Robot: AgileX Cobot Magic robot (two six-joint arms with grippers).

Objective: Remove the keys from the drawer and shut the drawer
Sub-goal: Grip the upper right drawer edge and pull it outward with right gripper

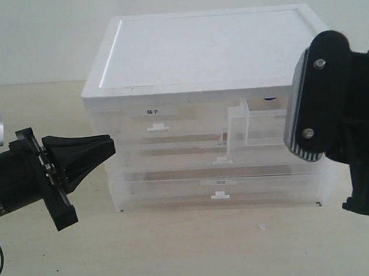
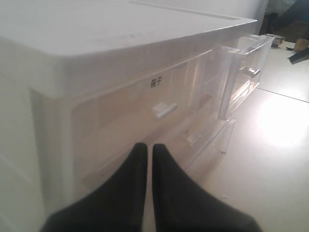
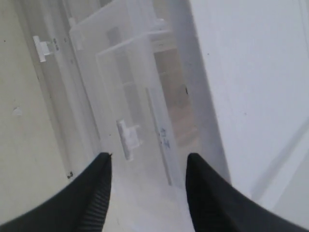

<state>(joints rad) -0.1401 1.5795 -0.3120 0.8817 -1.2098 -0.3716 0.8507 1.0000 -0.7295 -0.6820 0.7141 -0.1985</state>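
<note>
Pulled-out drawer [image 1: 265, 126] sits right of centre in the exterior view, straight ahead of the right gripper [image 3: 147, 162], partly open and empty, so it's way closer than the pinched-together left gripper [image 2: 146, 149] at far left; keys presumably inside, can't spot them.

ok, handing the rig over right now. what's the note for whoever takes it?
Left gripper: shut, empty, off the cabinet's left front.
Right gripper: open, empty, aimed at the drawer, not touching it.
The drawer stands pulled out at the cabinet's top right.
Keys: not made out in any view, presumably inside the drawer.
Done: drawer open.
Left to do: lift the keys out, then push the drawer shut.
</note>
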